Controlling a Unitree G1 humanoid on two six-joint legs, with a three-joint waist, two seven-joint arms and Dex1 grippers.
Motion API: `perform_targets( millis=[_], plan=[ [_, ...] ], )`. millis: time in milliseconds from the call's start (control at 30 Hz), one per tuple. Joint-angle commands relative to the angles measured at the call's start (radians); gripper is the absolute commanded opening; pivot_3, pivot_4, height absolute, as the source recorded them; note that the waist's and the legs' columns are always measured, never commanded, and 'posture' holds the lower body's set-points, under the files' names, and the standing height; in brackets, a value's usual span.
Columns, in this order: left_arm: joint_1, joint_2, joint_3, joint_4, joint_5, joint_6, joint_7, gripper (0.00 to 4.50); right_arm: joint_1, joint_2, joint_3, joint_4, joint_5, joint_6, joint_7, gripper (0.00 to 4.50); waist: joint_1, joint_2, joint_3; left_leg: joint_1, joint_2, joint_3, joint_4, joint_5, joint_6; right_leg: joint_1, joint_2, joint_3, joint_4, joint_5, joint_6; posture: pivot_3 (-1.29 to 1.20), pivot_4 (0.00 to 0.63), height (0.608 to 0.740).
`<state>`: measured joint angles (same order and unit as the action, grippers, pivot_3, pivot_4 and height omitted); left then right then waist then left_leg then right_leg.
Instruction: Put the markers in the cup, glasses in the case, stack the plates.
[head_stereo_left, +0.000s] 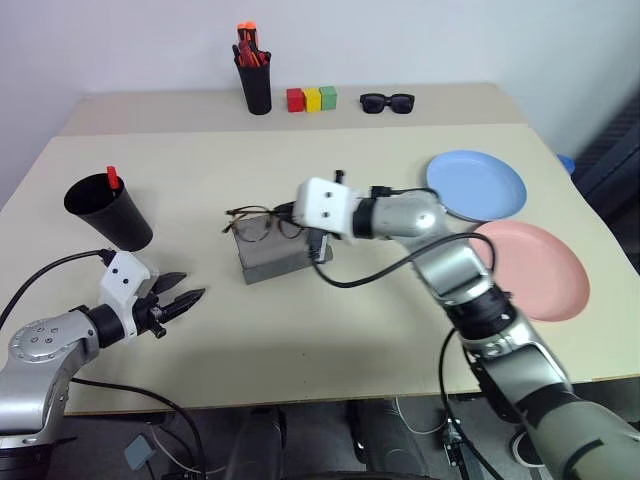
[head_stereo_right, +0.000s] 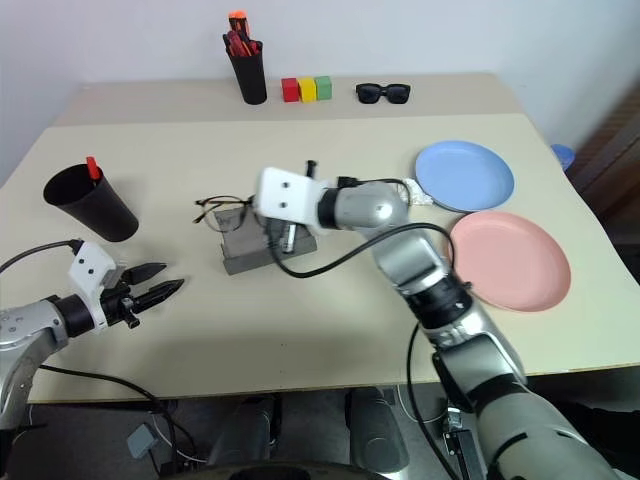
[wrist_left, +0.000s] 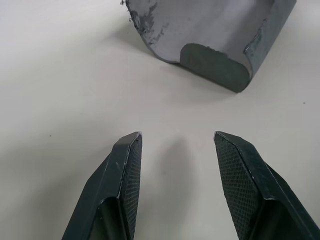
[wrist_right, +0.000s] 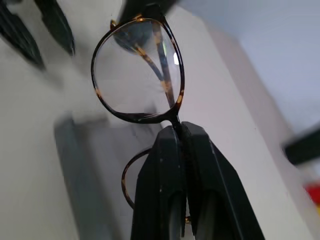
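The right gripper (wrist_right: 181, 131) is clamped on the bridge of the glasses (wrist_right: 137, 70) above the case (head_stereo_left: 275, 255), while the left gripper (wrist_left: 176, 145) hangs half-spread, empty.

Right arm stretched forward and across toward the left, right tool (wrist_right: 181, 131) clamped tight on the bridge of the glasses (wrist_right: 137, 70), held above the bench. Left arm bent low at the near left, left tool (head_stereo_left: 183, 299) roughly level, fingers parted, empty.
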<state>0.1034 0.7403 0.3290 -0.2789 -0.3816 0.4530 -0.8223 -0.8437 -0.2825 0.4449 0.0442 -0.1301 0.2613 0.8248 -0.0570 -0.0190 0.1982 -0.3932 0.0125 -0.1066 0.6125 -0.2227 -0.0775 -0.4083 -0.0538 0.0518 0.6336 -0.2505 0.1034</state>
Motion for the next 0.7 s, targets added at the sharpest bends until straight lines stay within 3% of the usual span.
perform_targets(
  millis=[33,200,400,467,600,700],
  plan=[
    [-0.014,0.012,0.025,-0.045,-0.021,0.017,0.017,2.32,-0.014,-0.007,0.035,0.114,-0.085,-0.095,-0.057,0.02,0.011,0.0,0.0,0.0,0.0,0.0,0.0,0.0,0.0,0.0,0.0,0.0,-0.001,0.0,0.0,0.0,0.15,0.74],
    [-0.032,0.017,0.026,-0.071,-0.041,0.036,0.023,2.32,0.026,-0.046,0.026,0.109,-0.077,-0.071,0.004,0.02,0.013,0.0,0.0,0.0,0.0,0.001,-0.001,0.0,0.0,0.0,-0.001,0.0,-0.001,0.0,0.0,0.0,0.15,0.74],
    [-0.136,-0.006,0.011,-0.033,-0.071,0.064,0.055,2.32,0.047,-0.047,-0.018,-0.015,-0.036,0.022,0.033,2.92,0.009,0.001,0.0,0.0,0.001,0.0,-0.001,0.0,0.0,-0.001,0.002,0.0,0.0,0.0,0.0,0.0,0.15,0.74],
    [-0.254,-0.045,-0.011,0.021,-0.084,0.1,0.107,1.77,0.046,-0.039,-0.036,-0.048,-0.033,0.038,0.016,3.94,0.012,0.0,0.0,0.0,0.001,0.0,-0.001,0.0,0.0,-0.001,0.003,0.0,0.0,0.001,0.0,0.0,0.15,0.74],
    [-0.482,-0.104,-0.11,0.18,0.006,0.117,0.212,0.06,0.057,-0.039,-0.062,-0.112,-0.011,0.069,0.016,3.99,0.015,0.0,0.0,0.0,0.001,-0.001,0.001,0.0,0.0,0.001,0.003,0.0,0.0,0.002,0.003,0.0,0.15,0.74],
    [-0.724,-0.194,-0.185,0.372,0.041,0.208,0.3,0.06,0.106,-0.078,-0.096,-0.207,0.026,0.071,0.041,3.99,0.03,-0.002,-0.001,0.0,0.001,-0.003,0.001,0.0,0.0,0.001,0.003,-0.001,0.0,0.003,0.004,0.0,0.15,0.74]
  ],
)
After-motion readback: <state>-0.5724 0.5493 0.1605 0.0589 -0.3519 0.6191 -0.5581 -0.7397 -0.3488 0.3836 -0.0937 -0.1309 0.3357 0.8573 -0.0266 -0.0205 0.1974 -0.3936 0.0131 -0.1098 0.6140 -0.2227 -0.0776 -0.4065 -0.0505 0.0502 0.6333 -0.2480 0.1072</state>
